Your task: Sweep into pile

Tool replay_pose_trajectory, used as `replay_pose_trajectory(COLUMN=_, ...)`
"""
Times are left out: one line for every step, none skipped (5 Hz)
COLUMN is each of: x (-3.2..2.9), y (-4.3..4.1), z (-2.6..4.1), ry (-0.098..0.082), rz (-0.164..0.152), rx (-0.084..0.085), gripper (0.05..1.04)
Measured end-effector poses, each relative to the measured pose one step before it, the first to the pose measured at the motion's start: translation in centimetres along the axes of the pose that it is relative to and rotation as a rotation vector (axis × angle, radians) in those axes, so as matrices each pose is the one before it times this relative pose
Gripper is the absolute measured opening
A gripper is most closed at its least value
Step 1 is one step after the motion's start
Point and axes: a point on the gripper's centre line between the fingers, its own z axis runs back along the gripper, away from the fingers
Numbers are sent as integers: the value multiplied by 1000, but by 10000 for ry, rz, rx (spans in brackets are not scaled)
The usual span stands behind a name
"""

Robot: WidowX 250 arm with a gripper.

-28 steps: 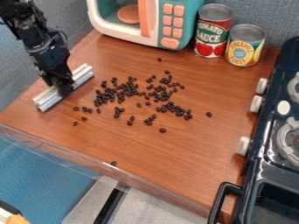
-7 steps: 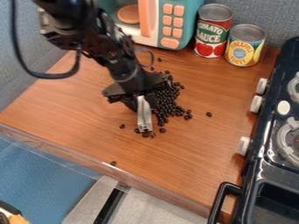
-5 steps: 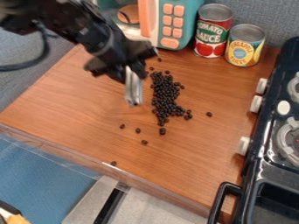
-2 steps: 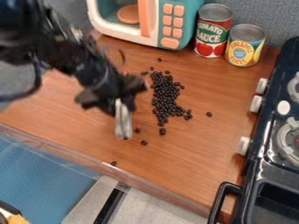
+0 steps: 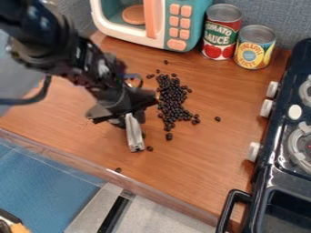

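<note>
My gripper hangs left of the middle of the wooden table, shut on a silver-white bar that slants downward to near the surface. Just right of it, the dark beans form a long narrow pile. A stray bean lies beside the bar's lower end, with another partly behind the bar. Other loose beans sit below the pile, to its right, above it and near the front edge.
A toy microwave stands at the back, with a tomato sauce can and a pineapple can to its right. The black toy stove borders the table's right side, its handle sticking out low.
The beans once scattered widely are gathered into a narrow pile. My gripper came right from the left edge, lifted back off the pile, then lowered toward the front with the bar.
</note>
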Motion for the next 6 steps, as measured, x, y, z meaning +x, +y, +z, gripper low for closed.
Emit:
replay_pose_trajectory(x=40, y=118, z=20, ry=-176, rz=142, rx=96, gripper=381)
replay_pose_trajectory(x=-370, y=222, z=649, ry=24, rz=-107, rx=-12, gripper=381)
replay_pose_trajectory(x=-110, y=22, z=580, ry=217, rz=13, rx=-218, gripper=381)
replay_pose_trajectory(x=1655, y=-626, z=1956, ry=-549, rz=51, rx=-652, gripper=381)
replay_pose_trajectory(x=1621, y=-459, z=2154, ry=-620, rz=259, rx=-452, gripper=381)
replay_pose_trajectory(x=20, y=655, z=174, ry=20, rz=553, rx=431, gripper=381)
